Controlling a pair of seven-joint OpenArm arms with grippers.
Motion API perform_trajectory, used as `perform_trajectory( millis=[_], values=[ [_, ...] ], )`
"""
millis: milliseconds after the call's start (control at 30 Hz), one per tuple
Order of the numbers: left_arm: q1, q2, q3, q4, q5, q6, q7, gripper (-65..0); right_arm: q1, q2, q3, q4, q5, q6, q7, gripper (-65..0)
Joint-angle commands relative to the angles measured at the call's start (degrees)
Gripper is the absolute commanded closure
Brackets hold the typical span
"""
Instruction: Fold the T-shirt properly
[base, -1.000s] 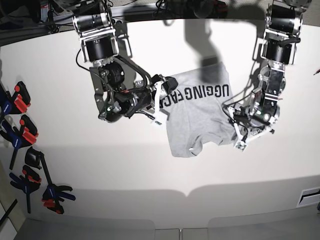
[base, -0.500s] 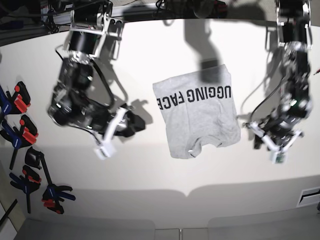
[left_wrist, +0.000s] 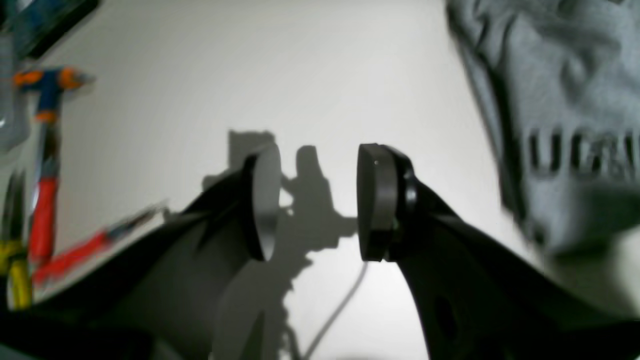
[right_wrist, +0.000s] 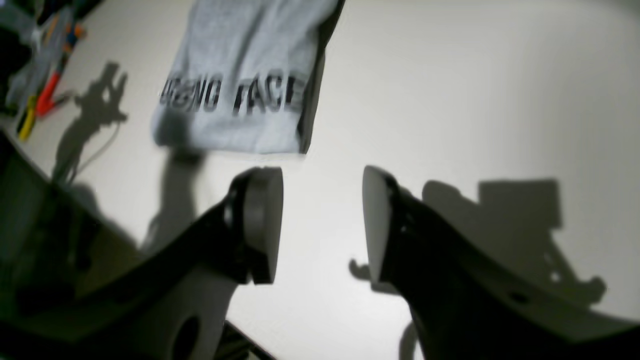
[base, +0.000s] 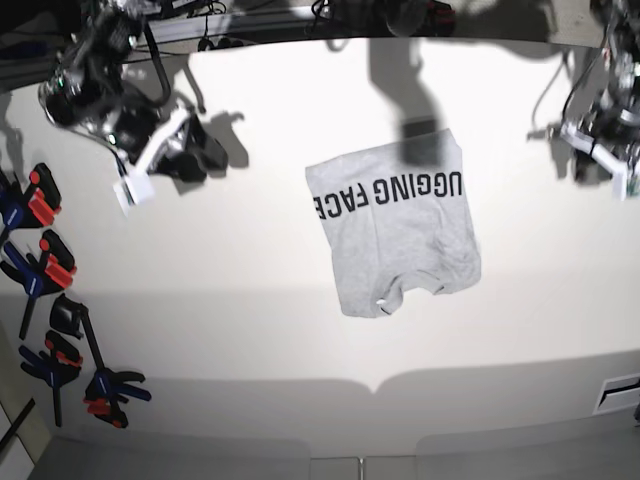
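Note:
The T-shirt lies folded into a rough rectangle in the middle of the white table, with its black "UGGING FACE" lettering facing up. The neckline lies at its near edge. My left gripper is raised at the far right, apart from the shirt. In the left wrist view it is open and empty, with the T-shirt at upper right. My right gripper is raised at the far left. In the right wrist view it is open and empty, with the T-shirt well beyond it.
Several blue, red and black clamps lie along the table's left edge. Red, orange and yellow tools lie blurred at the left of the left wrist view. Cables and arm bases stand along the back edge.
Both arms have pulled away from the shirt's sides, up and outward toward the back corners. The shirt was let go and lies unmoved.

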Motion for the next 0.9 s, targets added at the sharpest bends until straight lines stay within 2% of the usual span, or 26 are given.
perform_trajectory(
  millis=[0, 133, 267, 367, 533, 633, 867],
  values=[
    [2.49, -0.81, -1.49, 1.57, -0.92, -0.72, -0.96, -23.1, -1.81, 0.76, 1.6, 2.19, 2.47, 0.24, 0.88, -25.0],
    [12.85, -0.79, -5.16, 3.63, -1.66, -1.6, -1.01, -23.1, -10.78, 0.74, 6.86, 6.34, 5.53, 0.28, 0.88, -25.0],
    [20.09, -0.44, -8.63, 3.8, -1.14, -1.6, -0.94, -23.1, -20.28, 0.74, 10.45, 8.94, 5.66, 0.59, 0.88, -25.0],
    [24.55, 1.64, -11.65, 3.8, -1.05, -1.6, -0.74, -23.1, -28.44, 0.68, 11.63, 9.03, 5.55, 2.46, 0.88, -25.0],
    [31.63, 3.82, -14.03, 3.78, -1.05, -1.64, 0.57, -23.1, -39.43, -0.24, 11.82, 9.03, 5.42, 2.46, 0.88, -25.0],
    [35.98, 3.82, -14.03, 3.78, -1.05, -2.29, 0.52, -23.1, -43.28, -1.7, 11.8, 9.01, 5.4, 2.46, 0.88, -25.0],
    [41.88, 3.96, -14.03, -0.66, -1.01, -8.33, -2.4, -23.1, -45.64, -2.25, 11.8, 5.2, 5.22, 2.46, 0.88, -25.0]
  ],
)
